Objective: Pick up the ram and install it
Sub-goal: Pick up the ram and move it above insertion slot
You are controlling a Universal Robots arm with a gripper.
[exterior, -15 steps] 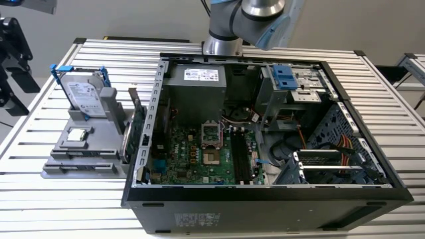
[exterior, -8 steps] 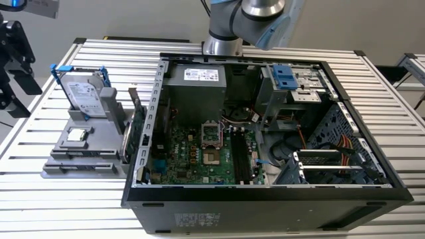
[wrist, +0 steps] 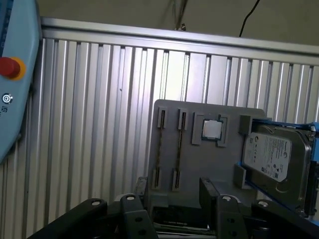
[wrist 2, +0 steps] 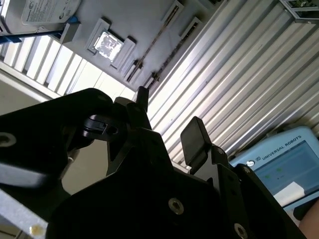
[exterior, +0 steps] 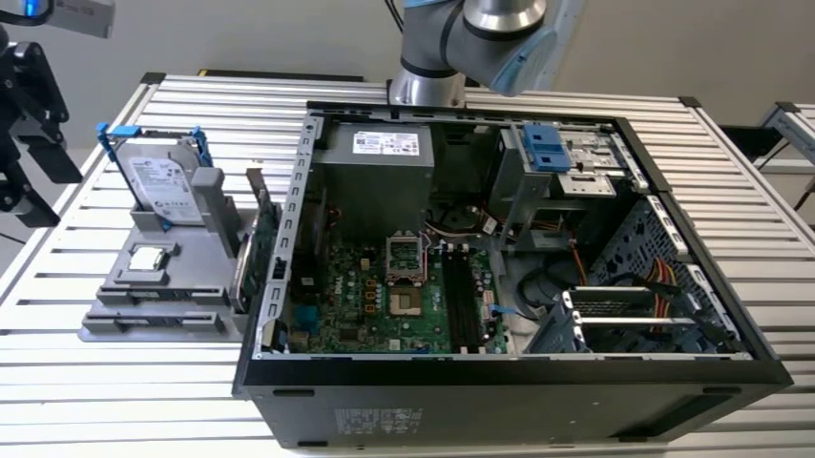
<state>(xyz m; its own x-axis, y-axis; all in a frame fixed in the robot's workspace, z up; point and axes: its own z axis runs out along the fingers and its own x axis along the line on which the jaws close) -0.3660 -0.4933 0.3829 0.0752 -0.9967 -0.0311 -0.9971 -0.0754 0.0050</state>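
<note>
One grey holder point(wrist: 199, 164) holds hard drive point(wrist: 271, 159), processor chip point(wrist: 212, 129); gripper point(wrist: 173, 184) spread, empty.

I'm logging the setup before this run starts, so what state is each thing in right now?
gripper: open, fingers empty.
ram: on edge in a slot of the gray holder, not grasped.
hard drive: upright in the holder, in its blue frame.
processor chip: flat in its holder recess.
computer case: on its side, open, motherboard exposed.
</note>
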